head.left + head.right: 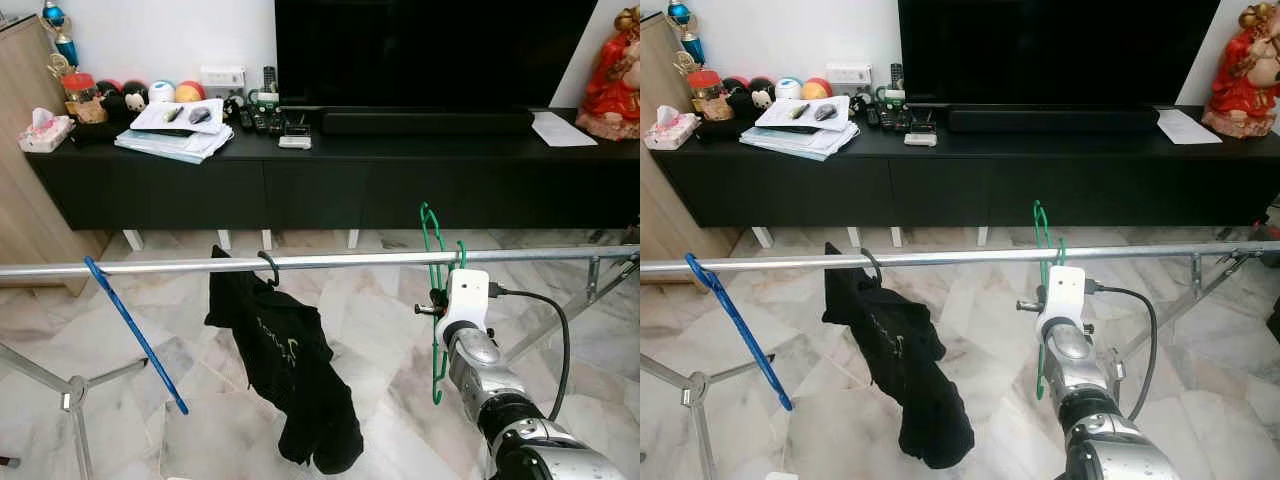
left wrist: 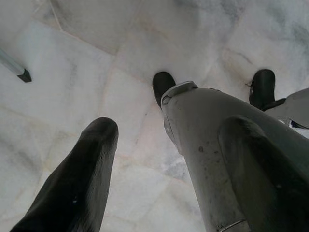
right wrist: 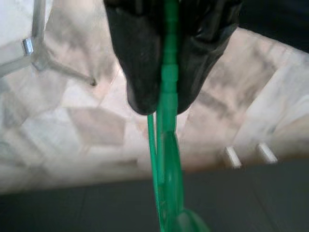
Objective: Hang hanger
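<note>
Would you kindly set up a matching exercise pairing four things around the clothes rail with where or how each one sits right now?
Things:
1. green hanger
2. blue hanger
3. black garment
4. red figurine

States:
A. hooked on the rail's left end, hanging slanted
B. stands on the right end of the dark cabinet
C. pinched in the right gripper, its hook reaching above the rail
D. droops from a dark hook near the rail's middle

Pairs: 1-C, 2-A, 3-D, 4-B
</note>
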Available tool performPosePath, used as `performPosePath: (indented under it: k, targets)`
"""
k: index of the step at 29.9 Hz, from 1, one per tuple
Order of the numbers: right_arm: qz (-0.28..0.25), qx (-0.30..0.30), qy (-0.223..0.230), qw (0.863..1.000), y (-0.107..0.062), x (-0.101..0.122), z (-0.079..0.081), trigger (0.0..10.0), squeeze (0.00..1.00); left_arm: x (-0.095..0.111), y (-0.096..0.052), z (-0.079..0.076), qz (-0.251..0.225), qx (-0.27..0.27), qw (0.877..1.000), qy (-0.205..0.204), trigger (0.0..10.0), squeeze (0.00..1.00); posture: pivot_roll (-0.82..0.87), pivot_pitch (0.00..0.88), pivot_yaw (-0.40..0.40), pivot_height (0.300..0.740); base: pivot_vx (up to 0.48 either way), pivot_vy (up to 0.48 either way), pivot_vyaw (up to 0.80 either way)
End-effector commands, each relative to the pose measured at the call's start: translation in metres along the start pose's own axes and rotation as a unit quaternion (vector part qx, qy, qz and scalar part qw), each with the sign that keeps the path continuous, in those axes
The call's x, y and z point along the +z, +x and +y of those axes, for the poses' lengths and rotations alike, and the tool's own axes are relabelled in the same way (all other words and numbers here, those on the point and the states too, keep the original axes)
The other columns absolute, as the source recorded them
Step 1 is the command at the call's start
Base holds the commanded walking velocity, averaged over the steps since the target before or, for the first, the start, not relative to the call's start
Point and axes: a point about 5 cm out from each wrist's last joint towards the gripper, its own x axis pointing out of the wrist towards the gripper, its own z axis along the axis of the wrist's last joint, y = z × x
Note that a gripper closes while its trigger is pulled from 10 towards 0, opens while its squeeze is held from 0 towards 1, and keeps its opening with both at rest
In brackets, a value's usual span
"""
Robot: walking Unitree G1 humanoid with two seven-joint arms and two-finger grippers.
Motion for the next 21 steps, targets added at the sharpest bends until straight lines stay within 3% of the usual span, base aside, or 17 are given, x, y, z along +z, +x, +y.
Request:
performPosePath:
  k: [1,8,13,14,15,21]
  targets:
    - [0.031,0.020,0.017,0.999,0.001,-0.003,0.005,10.0,0.00,-0.001,-0.002,0.009,0.015,0.004,1.000,0.007,10.0,0.00,-0.03,0.085,-0.001,0.740,0.000,0.000,0.00]
    - [0.034,0.021,0.017,0.999,0.001,-0.004,0.006,10.0,0.00,-0.004,-0.004,0.021,0.016,0.009,1.000,0.006,10.0,0.00,-0.03,0.086,-0.002,0.740,0.000,0.000,0.00]
    - [0.027,0.028,0.022,0.999,0.001,-0.002,0.007,10.0,0.00,-0.006,-0.003,0.013,0.018,0.004,1.000,0.007,10.0,0.00,-0.03,0.087,-0.002,0.740,0.000,0.000,0.00]
    - [0.027,0.029,0.022,0.999,0.001,-0.002,0.007,10.0,0.51,-0.004,-0.002,0.011,0.017,0.003,1.000,0.007,10.0,0.00,-0.03,0.088,-0.002,0.740,0.000,0.000,0.00]
    - [0.025,0.030,0.023,0.999,0.001,-0.002,0.007,10.0,0.76,-0.001,-0.002,0.010,0.016,0.003,1.000,0.007,10.0,0.00,-0.03,0.089,-0.002,0.740,0.000,0.000,0.00]
    - [0.013,0.033,0.025,0.999,0.001,0.000,0.009,10.0,0.76,0.002,-0.001,0.008,0.014,0.001,1.000,0.008,10.0,0.00,-0.03,0.090,-0.002,0.740,0.000,0.000,0.00]
